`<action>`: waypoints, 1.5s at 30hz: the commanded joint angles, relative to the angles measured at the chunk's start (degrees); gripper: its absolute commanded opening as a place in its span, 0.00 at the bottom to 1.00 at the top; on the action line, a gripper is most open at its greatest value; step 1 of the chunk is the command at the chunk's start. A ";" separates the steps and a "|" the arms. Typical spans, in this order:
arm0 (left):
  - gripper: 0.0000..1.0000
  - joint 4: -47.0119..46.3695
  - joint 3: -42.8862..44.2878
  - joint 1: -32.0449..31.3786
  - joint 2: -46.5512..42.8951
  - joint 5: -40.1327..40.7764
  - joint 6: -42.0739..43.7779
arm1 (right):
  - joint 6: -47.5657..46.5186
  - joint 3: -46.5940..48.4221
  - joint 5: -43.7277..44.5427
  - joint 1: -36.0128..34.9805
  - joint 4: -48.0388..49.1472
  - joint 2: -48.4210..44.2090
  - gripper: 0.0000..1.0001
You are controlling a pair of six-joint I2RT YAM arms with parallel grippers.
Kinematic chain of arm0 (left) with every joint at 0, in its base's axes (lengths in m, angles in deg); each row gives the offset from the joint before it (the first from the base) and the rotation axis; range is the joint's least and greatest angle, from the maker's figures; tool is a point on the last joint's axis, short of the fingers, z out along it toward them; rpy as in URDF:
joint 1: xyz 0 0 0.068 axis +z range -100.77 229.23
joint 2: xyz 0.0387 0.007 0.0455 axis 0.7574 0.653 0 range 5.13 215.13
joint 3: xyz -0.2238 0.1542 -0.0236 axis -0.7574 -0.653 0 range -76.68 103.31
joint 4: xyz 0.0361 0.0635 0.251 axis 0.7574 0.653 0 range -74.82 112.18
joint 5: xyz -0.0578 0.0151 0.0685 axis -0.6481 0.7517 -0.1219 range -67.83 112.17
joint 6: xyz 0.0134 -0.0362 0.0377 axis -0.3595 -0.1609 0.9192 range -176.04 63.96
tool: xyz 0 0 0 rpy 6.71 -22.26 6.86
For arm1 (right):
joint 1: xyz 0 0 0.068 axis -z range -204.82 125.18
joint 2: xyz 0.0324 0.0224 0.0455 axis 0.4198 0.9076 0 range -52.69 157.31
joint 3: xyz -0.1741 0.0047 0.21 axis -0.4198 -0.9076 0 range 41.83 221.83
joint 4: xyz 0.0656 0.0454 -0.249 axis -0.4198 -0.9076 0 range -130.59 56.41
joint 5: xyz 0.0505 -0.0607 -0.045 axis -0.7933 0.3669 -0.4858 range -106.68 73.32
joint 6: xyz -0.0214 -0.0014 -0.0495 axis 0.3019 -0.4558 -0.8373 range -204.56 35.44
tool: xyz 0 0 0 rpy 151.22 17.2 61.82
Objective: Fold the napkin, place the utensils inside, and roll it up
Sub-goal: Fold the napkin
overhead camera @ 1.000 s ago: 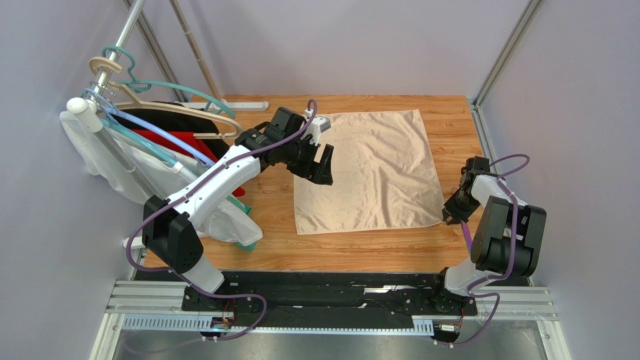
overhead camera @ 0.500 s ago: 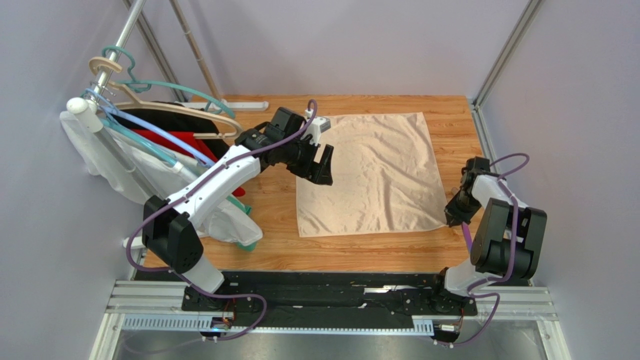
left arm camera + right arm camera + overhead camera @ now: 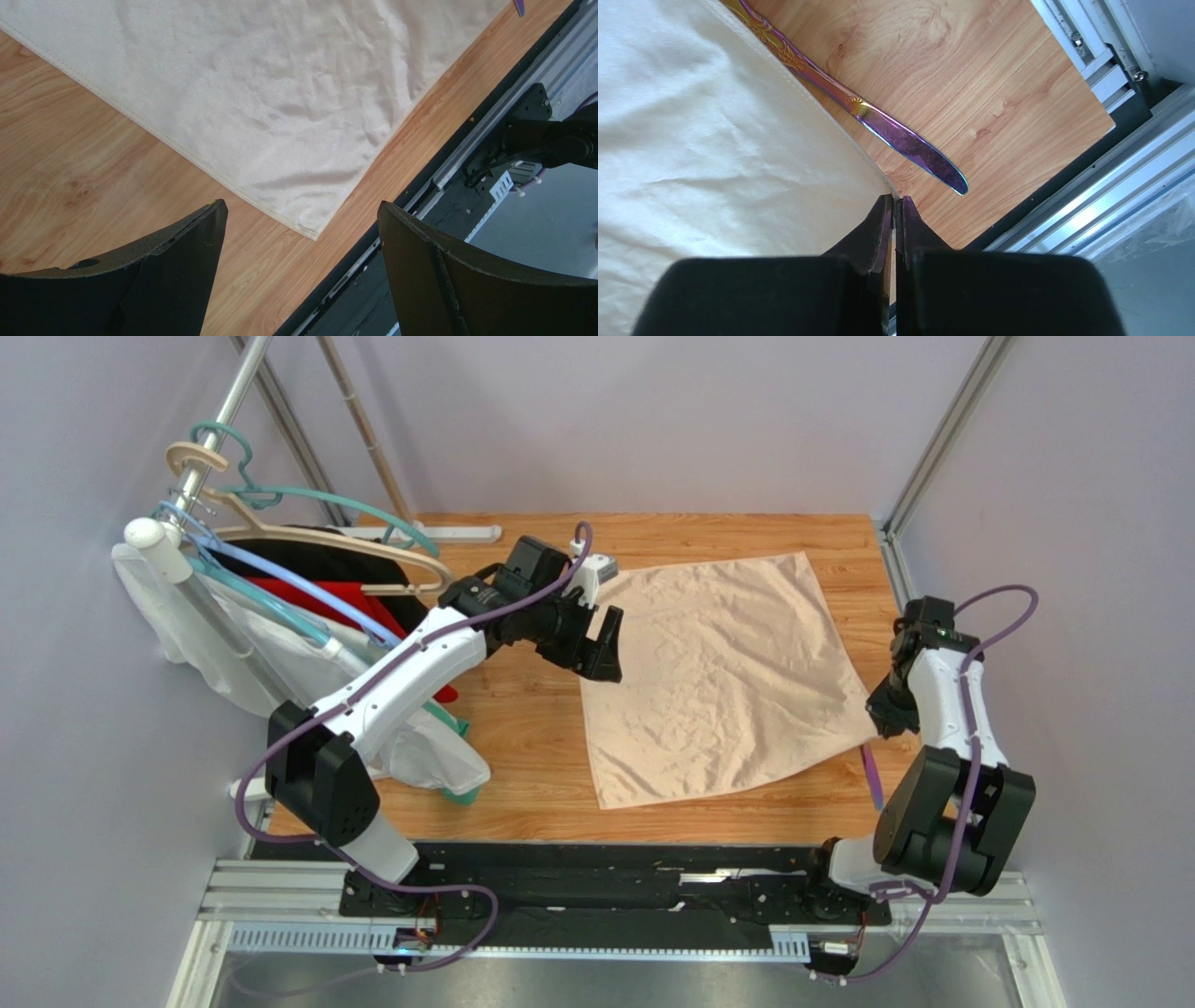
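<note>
The pale peach napkin lies spread on the wooden table, skewed into a diamond. My right gripper is shut on its near right corner, and the right wrist view shows the cloth edge pinched between the closed tips of the gripper. A purple knife with a gold handle lies on the wood right beside that corner, its handle partly under the cloth edge. My left gripper hovers wide open over the napkin's left edge; in the left wrist view nothing sits between its fingers, and the napkin's near corner lies below them.
A rack with hangers and white, red and black garments fills the left side. A white foot of the rack lies at the back edge. The black and aluminium rail runs along the near edge, and walls stand close on both sides.
The right gripper shut on the napkin's near right corner and pulled it to the right and back. The whole cloth slid right and turned. The left arm stayed put.
</note>
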 commanded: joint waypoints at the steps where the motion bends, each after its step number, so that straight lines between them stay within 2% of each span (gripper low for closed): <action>1: 0.89 0.39 1.60 0.07 -2.89 -1.95 1.22 | -0.20 7.10 0.73 0.29 -4.87 -2.86 0.00; 4: 0.89 0.39 1.69 0.16 -3.24 -1.34 1.48 | 1.46 10.18 -1.73 -1.20 -6.19 -2.77 0.00; 9: 0.89 1.01 2.12 1.47 -3.24 -1.95 1.92 | 5.59 17.74 -3.32 -9.01 -6.55 -0.40 0.00; 17: 0.89 1.62 2.21 6.83 -3.95 -0.99 2.63 | 9.55 28.64 -1.82 -23.42 -5.32 15.31 0.00; 23: 0.89 1.71 2.30 9.21 -3.68 -1.34 2.63 | 11.22 39.71 -2.52 -30.20 -4.62 27.36 0.00; 28: 0.89 1.80 2.30 10.09 -3.42 -1.60 2.80 | 12.28 49.12 -4.19 -33.63 -5.14 38.42 0.00; 36: 0.89 1.97 2.39 11.32 -2.98 -2.57 2.54 | 14.04 64.14 -6.47 -37.77 -6.20 48.90 0.00; 40: 0.89 1.97 2.39 11.49 -2.80 -2.83 2.54 | 14.83 68.37 -7.27 -39.09 -5.59 52.33 0.00; 45: 0.89 1.97 2.39 11.67 -2.63 -2.92 2.54 | 15.44 68.82 -8.06 -41.02 -2.25 53.65 0.00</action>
